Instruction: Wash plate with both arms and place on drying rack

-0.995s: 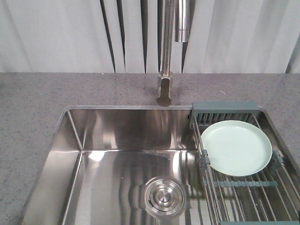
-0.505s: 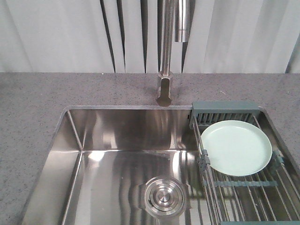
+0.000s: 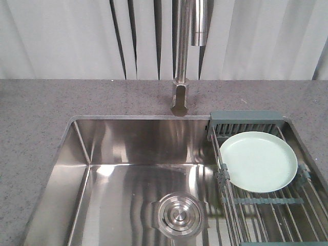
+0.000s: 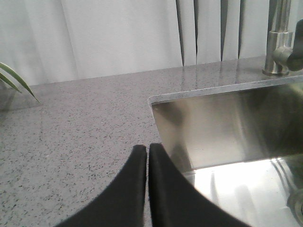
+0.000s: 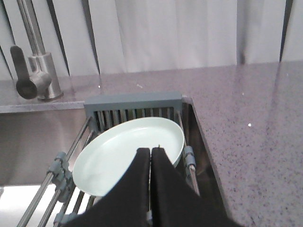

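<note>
While both arms hang back from the work, the scene reads, biggest thing first:

Countertop point(image 3: 41, 118): grey speckled stone framing the sink on its left, far and right edges.

Sink point(image 3: 133, 148): steel basin set into the countertop, drain near its front middle; nothing lies in the bowl, so washing looks either finished or not begun, and I cannot tell which.

Faucet point(image 3: 180, 77): stands at the middle of the sink's far edge, spout high, no water visible.

Drying rack point(image 3: 246, 120): wire bars bridging the sink's right end, grey-blue frame against the far right corner, placed so drips fall into the basin.

Plate point(image 3: 259, 161): lies face up, slightly tilted, on the rack bars just in front of the far frame, untouched by either arm.

Right gripper point(image 5: 151, 153): fingers pressed together on nothing, hovering short of the plate's near rim, likely lined up to reach it.

Left gripper point(image 4: 147, 151): clenched and empty, over the countertop at the sink's near left corner, clear of the plate.
</note>
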